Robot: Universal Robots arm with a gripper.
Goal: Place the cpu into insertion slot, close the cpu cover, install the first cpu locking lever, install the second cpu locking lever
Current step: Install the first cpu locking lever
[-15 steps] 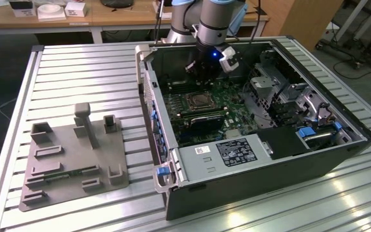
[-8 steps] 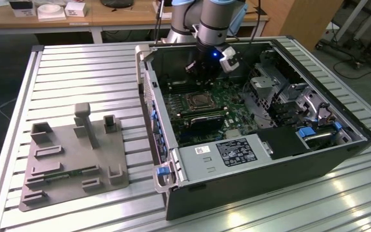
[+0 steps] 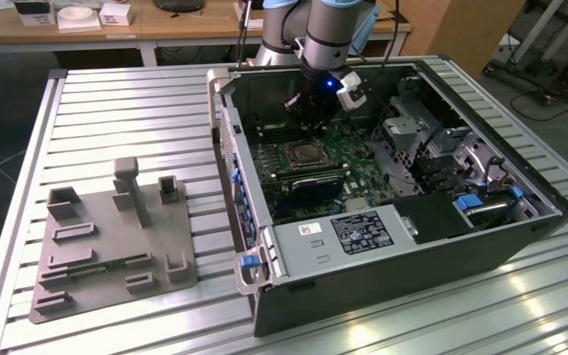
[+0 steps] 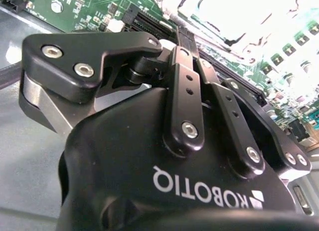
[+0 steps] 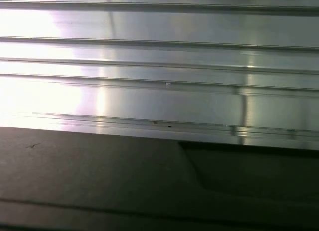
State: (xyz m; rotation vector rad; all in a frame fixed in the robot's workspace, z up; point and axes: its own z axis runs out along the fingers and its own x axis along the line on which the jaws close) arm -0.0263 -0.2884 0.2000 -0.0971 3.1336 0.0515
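In the exterior view, my gripper [image 3: 304, 124] hangs inside the open computer case, low over the green motherboard [image 3: 358, 159] near its far edge. The insertion slot [image 3: 304, 156] lies just nearer the camera than the fingertips. A silvery cpu cover [image 3: 291, 149] lies flat around the slot's darker centre. I cannot pick out the cpu or the locking levers. In the second wrist view, the black fingers [image 4: 183, 66] stand pressed together over the long memory slots [image 4: 149, 23], and nothing shows between them.
The case [image 3: 393, 274] stands on a slatted aluminium table [image 3: 126, 111], which also shows in the first wrist view [image 5: 159, 91]. A grey fixture plate [image 3: 116, 244] with upright blocks lies at the exterior view's left. A drive cage [image 3: 413, 133] and a labelled grey box [image 3: 363, 231] crowd the case.
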